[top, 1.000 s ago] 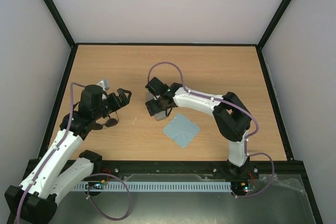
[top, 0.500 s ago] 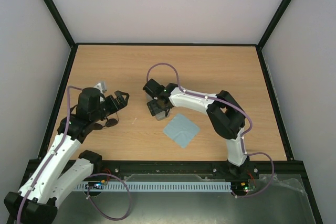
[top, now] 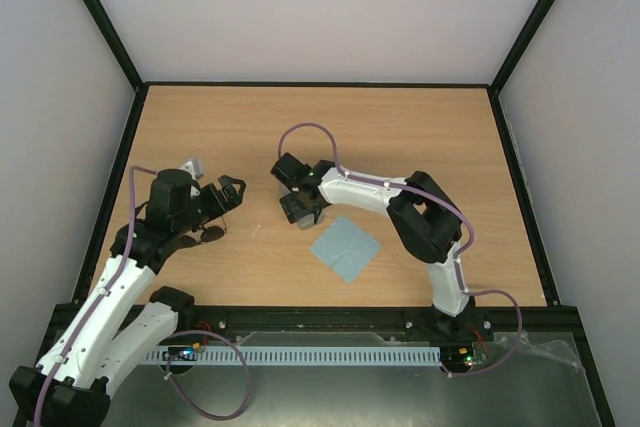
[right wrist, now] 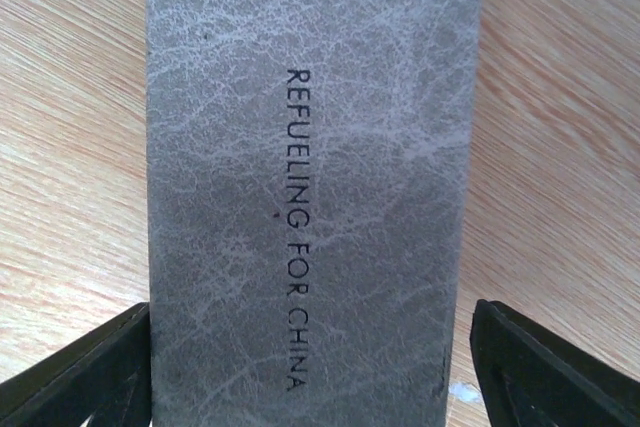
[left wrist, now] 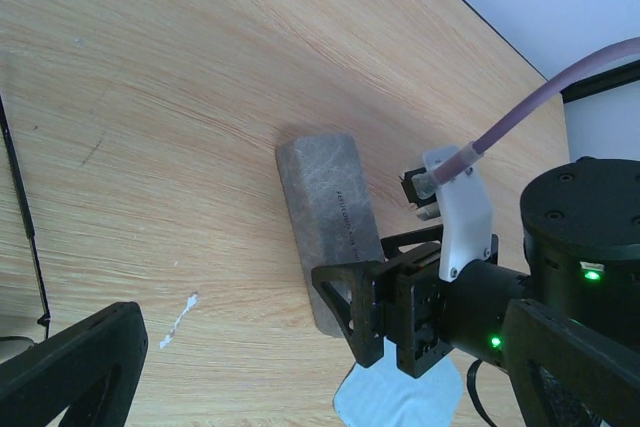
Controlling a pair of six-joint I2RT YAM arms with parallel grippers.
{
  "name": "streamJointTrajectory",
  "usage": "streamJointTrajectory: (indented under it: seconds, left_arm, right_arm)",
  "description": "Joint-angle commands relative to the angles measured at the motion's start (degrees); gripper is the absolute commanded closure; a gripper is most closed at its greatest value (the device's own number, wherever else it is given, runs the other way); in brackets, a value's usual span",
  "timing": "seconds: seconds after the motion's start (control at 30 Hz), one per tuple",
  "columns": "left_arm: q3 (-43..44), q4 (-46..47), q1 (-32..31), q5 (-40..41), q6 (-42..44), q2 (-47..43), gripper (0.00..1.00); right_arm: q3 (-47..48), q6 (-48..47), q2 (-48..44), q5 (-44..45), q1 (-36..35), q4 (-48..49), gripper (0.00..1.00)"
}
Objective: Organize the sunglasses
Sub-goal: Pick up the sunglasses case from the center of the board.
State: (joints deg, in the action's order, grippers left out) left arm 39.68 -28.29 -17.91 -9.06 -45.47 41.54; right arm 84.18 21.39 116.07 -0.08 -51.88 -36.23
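In the top view the upper half of the counter (top: 320,127) lies bare, free for either arm to pass. At centre the grey case (right wrist: 310,147) sits between the fingers of my right end effector (right wrist: 318,367), with barely any room on either side. The blue cloth (top: 345,247) lies flat just lower right; the sunglasses (top: 208,235) lie beside my left end effector (top: 230,197).

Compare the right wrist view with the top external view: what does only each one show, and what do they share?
Only the right wrist view: the lettering REFUELING FOR CHINA along the grey case, and its marbled grain. Only the top external view: the sunglasses lying by the open left gripper, and the blue-grey cloth. Shared: the case lying on the wooden table, with the right gripper straddling it, one finger on each side.
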Motion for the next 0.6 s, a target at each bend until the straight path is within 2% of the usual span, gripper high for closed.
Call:
streamJointTrajectory:
  seconds: [0.0, 0.07, 0.23, 0.4, 0.57]
  left_arm:
    - [-0.6, -0.5, 0.5, -0.7, 0.5, -0.8, 0.00]
    - [-0.6, -0.5, 0.5, -0.7, 0.5, -0.7, 0.00]
    - [-1.2, 0.0, 0.7, -1.1, 0.6, -0.4, 0.01]
    - [-2.6, 1.7, 0.7, -3.0, 1.0, 0.7, 0.00]
    - [-4.3, 4.6, 0.3, -6.7, 0.8, 3.0, 0.00]
  right_arm:
    - [2.0, -0.6, 1.4, 1.1, 0.0, -1.7, 0.18]
    - [2.0, -0.6, 1.5, 1.1, 0.1, -1.7, 0.21]
    - [2.0, -0.7, 1.3, 1.0, 0.1, -1.8, 0.39]
    - [0.5, -0.2, -2.8, -1.0, 0.2, -1.7, 0.43]
    - [-3.4, 1.4, -10.3, -9.5, 2.7, 0.9, 0.43]
